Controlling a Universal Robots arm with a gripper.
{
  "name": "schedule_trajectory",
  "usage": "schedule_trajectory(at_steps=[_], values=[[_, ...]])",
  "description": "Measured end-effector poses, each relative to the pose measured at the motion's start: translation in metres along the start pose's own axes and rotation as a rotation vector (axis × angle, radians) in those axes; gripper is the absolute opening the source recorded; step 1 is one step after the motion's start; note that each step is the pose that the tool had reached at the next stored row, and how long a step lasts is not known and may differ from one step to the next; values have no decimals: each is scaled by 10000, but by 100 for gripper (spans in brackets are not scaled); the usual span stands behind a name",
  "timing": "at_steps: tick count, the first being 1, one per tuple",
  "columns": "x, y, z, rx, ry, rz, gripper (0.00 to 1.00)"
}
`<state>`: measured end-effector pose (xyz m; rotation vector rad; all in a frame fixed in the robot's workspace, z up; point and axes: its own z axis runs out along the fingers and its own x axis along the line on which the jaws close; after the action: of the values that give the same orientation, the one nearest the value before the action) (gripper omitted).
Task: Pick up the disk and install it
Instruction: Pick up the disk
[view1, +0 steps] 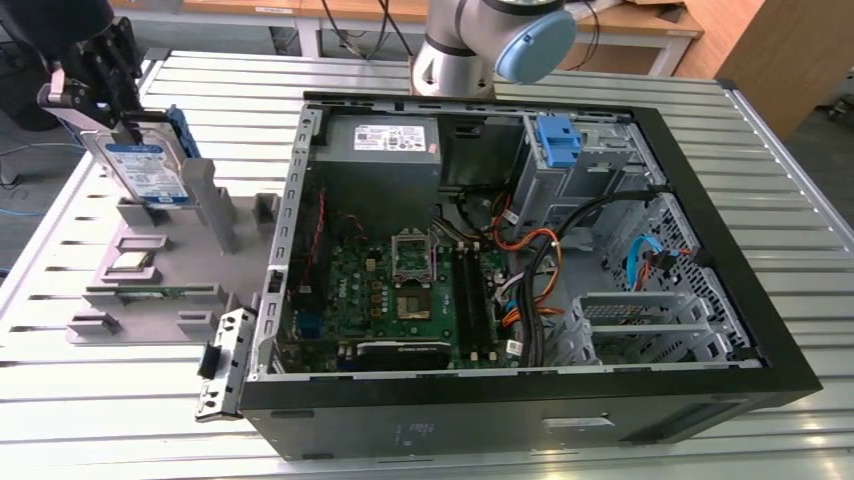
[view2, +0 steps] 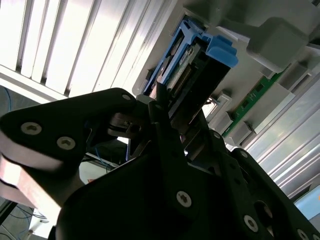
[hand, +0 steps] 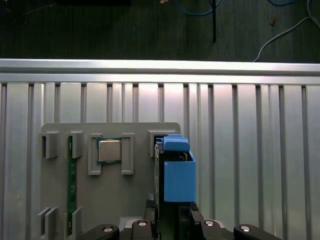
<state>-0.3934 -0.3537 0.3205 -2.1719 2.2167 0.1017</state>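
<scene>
The disk (view1: 144, 168), a silver drive with a white-and-blue label in a blue carrier, stands on edge at the back of the grey fixture plate (view1: 174, 250), on the exterior view's left. My gripper (view1: 107, 120) reaches down onto its upper end and is shut on it. In the first wrist view the black fingers (hand: 192, 215) flank the disk (hand: 178, 175) on both sides. In the second wrist view the blue carrier end of the disk (view2: 212, 50) sticks out past the gripper (view2: 170, 107). Whether the disk still rests in its slot I cannot tell.
An open computer case (view1: 747, 300) lies on the slatted metal table, with a grey power supply (view1: 378, 150), a motherboard and a blue drive bay bracket (view1: 557, 140). The fixture also holds a processor chip (hand: 109, 150) and a green memory stick (hand: 71, 175). The arm's base (view1: 467, 50) stands behind the case.
</scene>
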Motion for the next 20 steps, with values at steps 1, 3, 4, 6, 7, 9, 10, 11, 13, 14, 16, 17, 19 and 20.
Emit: schedule_trajectory(at_steps=[1,3,4,6,7,9,10,11,13,14,16,17,19,20], values=[[0,0,-2,-2,1,0,35],[0,0,-2,-2,1,0,35],[0,0,-2,-2,1,0,35],[0,0,-2,-2,1,0,35],[0,0,-2,-2,1,0,35],[0,0,-3,-2,1,0,35],[0,0,-2,-2,1,0,35],[0,0,-3,-2,1,0,35],[0,1,-7,-5,3,0,35],[-1,1,-18,-8,4,1,35],[-4,1,-49,-2,1,1,35],[-5,2,-73,-2,1,1,35],[-9,3,-123,-3,1,0,35],[-11,3,-148,-2,1,0,35]])
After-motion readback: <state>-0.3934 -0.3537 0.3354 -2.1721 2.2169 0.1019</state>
